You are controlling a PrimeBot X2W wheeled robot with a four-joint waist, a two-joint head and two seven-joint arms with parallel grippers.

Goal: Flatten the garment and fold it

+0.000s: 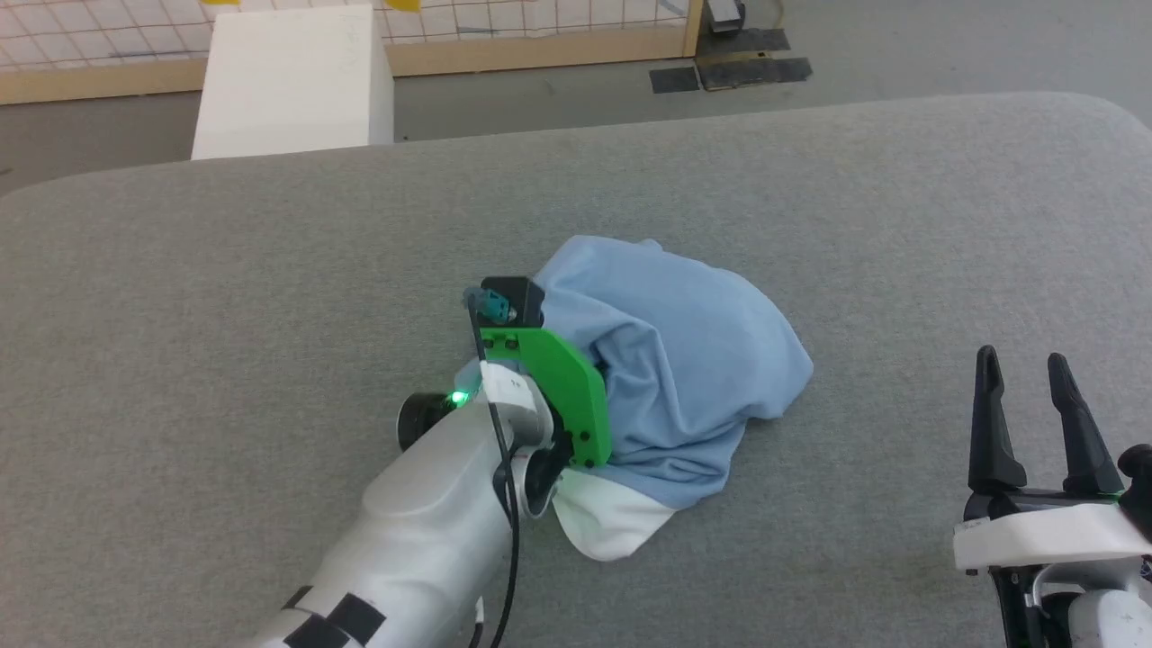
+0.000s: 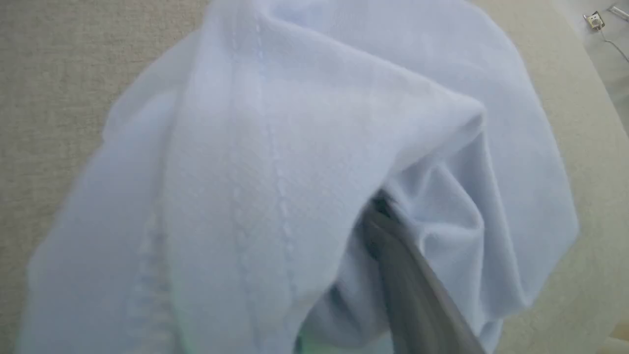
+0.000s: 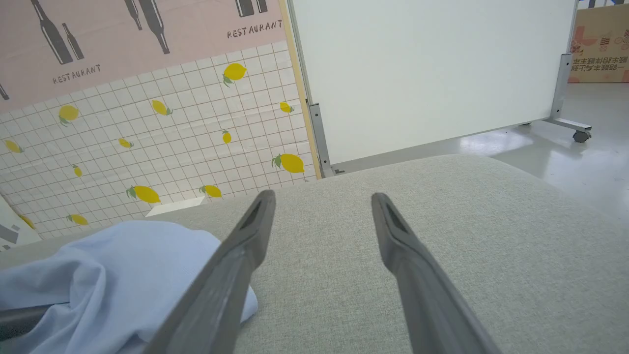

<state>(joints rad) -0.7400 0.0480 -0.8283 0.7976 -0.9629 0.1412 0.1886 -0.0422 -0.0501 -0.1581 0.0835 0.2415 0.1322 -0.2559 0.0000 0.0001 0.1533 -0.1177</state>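
The garment (image 1: 684, 360), a light blue shirt, lies crumpled in a heap at the middle of the grey padded table (image 1: 225, 270), with a white part (image 1: 612, 526) sticking out at its near edge. My left arm's green wrist bracket (image 1: 562, 387) presses against the heap's left side, and the fingers are buried in the cloth. In the left wrist view the garment (image 2: 245, 172) drapes over the gripper; one dark finger (image 2: 398, 265) shows, the other is covered. My right gripper (image 1: 1021, 360) stands open and empty at the lower right, apart from the garment (image 3: 113, 265).
A white box (image 1: 292, 81) stands on the floor behind the table's far left edge. A tiled lemon-print wall (image 3: 162, 137) and a white panel on wheels (image 3: 427, 69) stand beyond the table. The table's right corner (image 1: 1107, 117) is rounded.
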